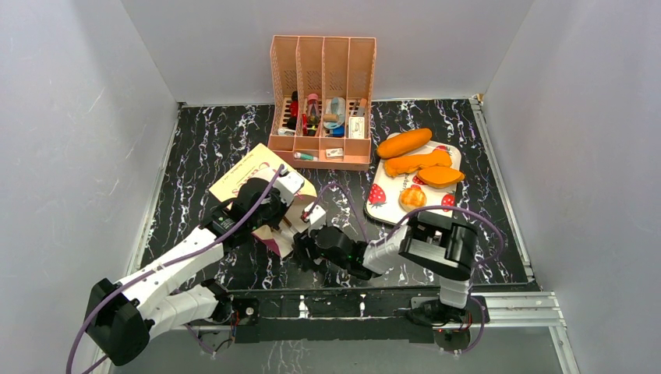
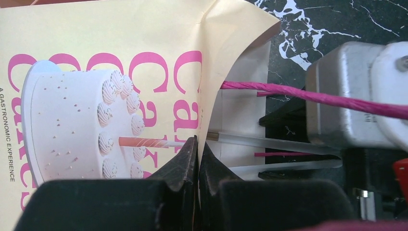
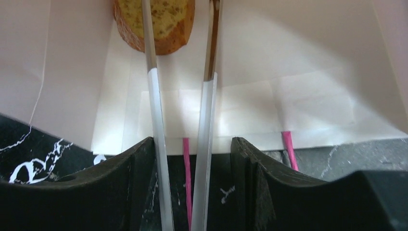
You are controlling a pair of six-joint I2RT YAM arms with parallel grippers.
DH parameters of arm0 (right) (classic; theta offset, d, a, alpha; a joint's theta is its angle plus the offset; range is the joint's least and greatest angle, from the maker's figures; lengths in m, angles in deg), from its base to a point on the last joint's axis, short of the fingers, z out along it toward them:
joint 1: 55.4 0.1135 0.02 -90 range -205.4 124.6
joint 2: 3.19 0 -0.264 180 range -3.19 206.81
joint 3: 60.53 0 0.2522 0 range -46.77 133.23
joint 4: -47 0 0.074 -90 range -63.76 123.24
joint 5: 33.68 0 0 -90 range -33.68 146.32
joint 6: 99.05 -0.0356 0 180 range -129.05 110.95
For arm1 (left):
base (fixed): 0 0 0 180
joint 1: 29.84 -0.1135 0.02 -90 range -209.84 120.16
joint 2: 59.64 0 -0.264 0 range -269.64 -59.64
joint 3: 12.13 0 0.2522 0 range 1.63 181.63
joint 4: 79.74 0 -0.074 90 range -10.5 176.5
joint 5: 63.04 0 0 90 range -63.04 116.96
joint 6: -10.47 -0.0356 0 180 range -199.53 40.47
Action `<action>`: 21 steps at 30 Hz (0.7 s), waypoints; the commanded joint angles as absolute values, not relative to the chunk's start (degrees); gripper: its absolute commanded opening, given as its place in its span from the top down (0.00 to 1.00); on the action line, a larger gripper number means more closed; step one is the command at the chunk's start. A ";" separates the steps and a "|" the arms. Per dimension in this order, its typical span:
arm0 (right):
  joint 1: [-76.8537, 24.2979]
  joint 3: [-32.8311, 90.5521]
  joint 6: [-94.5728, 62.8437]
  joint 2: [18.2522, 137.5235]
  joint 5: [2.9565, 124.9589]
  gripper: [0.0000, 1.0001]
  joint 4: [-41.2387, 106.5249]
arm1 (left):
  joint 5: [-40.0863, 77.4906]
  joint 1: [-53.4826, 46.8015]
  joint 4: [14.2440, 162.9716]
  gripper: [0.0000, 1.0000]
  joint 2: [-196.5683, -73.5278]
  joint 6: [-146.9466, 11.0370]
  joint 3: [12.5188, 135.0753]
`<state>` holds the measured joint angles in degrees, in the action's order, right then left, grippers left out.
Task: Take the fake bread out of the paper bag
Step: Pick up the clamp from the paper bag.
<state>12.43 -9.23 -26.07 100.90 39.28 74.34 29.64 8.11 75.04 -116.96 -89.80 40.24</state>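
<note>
The paper bag [image 1: 253, 167] lies flat on the black marbled table with its mouth toward the arms. My left gripper [image 2: 198, 144] is shut on the upper lip of the bag [image 2: 96, 48] and holds the mouth up. My right gripper [image 3: 192, 144] sits at the bag mouth, closing on a pair of clear tongs [image 3: 207, 110] that reach inside. One piece of fake bread [image 3: 156, 24], golden with a brown crust, lies deep in the bag between the tong tips. Several more orange loaves [image 1: 417, 162] rest on the strawberry tray [image 1: 379, 199].
A peach plastic organiser [image 1: 321, 101] with small items stands at the back centre. The bag's pink cord handle [image 2: 308, 94] stretches across in front of the right arm's grey wrist [image 2: 346, 96]. White walls enclose the table on three sides.
</note>
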 commanded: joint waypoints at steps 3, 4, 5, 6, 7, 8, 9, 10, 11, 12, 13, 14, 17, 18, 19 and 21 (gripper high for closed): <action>12.71 -4.70 -24.46 105.50 37.59 0.45 85.30 | 27.01 7.87 74.12 1.00 -115.84 -89.12 42.00; 12.71 -4.48 -24.58 106.44 37.77 0.46 85.92 | 26.97 7.87 74.11 1.00 -115.85 -89.19 41.98; 12.71 -4.37 -24.68 107.01 38.08 0.46 86.64 | 26.91 7.87 74.11 1.00 -115.84 -89.21 41.99; 12.71 -4.19 -24.86 107.64 38.29 0.46 87.12 | 26.76 7.89 74.16 1.00 -115.91 -89.21 41.92; 12.71 -4.01 -25.18 108.10 38.56 0.47 87.50 | 26.60 7.88 74.16 1.00 -116.04 -89.36 41.95; 12.71 -3.98 -25.51 108.57 38.69 0.48 87.98 | 26.49 7.79 74.12 1.00 -116.07 -89.30 41.95; 12.71 -3.97 -25.77 109.05 38.81 0.49 88.48 | 26.44 7.78 74.07 1.00 -116.08 -89.35 42.02; 12.63 -3.85 -26.01 109.57 38.97 0.51 88.59 | 26.44 7.82 74.05 1.00 -116.10 -89.36 42.06; 12.58 -3.73 -26.32 110.21 39.03 0.53 88.61 | 26.44 7.80 74.03 1.00 -116.06 -89.34 42.14; 12.47 -3.63 -26.75 110.64 39.39 0.55 88.61 | 26.44 7.70 74.02 1.00 -116.00 -89.36 42.13; 12.20 -3.58 -27.28 111.18 39.85 0.56 88.65 | 26.44 7.65 73.98 1.00 -115.88 -89.37 42.17; 11.88 -3.49 -27.80 111.62 40.57 0.58 88.69 | 26.44 7.56 73.89 1.00 -115.78 -89.35 42.21; 11.19 -3.53 -29.17 112.01 42.64 0.66 88.70 | 26.56 7.32 73.70 1.00 -114.82 -89.20 42.25; 11.14 -3.47 -29.34 111.77 42.96 0.68 88.38 | 26.79 7.19 73.61 1.00 -114.35 -89.20 42.31; 11.13 -3.49 -29.39 111.39 43.03 0.69 87.98 | 27.10 7.02 73.48 1.00 -113.74 -89.10 42.29; 11.13 -4.01 -29.67 109.75 43.01 0.70 87.29 | 27.75 6.78 72.80 1.00 -112.79 -88.97 42.45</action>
